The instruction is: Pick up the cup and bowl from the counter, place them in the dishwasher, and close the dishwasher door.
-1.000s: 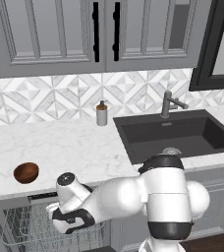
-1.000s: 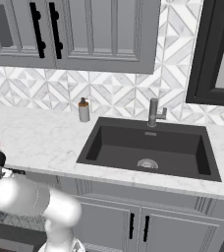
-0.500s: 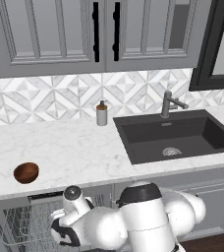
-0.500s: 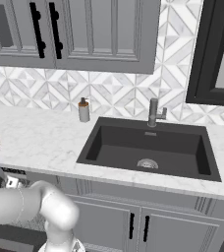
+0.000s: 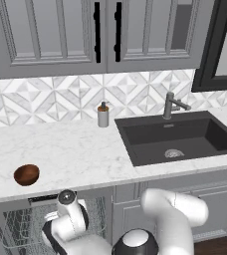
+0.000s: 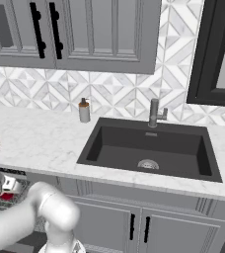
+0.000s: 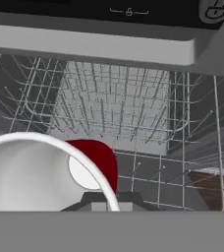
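The counter (image 5: 75, 149) is a white-grey marble-patterned top running wall to wall, with a black inset sink (image 5: 177, 137) at its right and a grey faucet (image 5: 171, 104) behind the basin. A grey soap bottle (image 5: 103, 115) stands near the backsplash, just left of the sink. The backsplash (image 5: 51, 99) is tiled in a grey and white diamond pattern; grey panelled wall cabinets (image 5: 60, 35) with black bar handles hang above it. A dark-framed window (image 6: 218, 49) sits at the right.

The bowl (image 5: 26, 175) rests on the counter near its front edge, well left of the sink.

Below the counter the dishwasher (image 5: 46, 200) stands open, its grey wire rack (image 7: 114, 113) exposed. The gripper (image 7: 105, 201) is low in front of the rack, closed on the cup (image 7: 97, 165). The cup is held over the rack, its white rim and inside filling the lower left of the hand view, red wall showing behind. Grey base cabinets (image 6: 144, 222) run under the sink.
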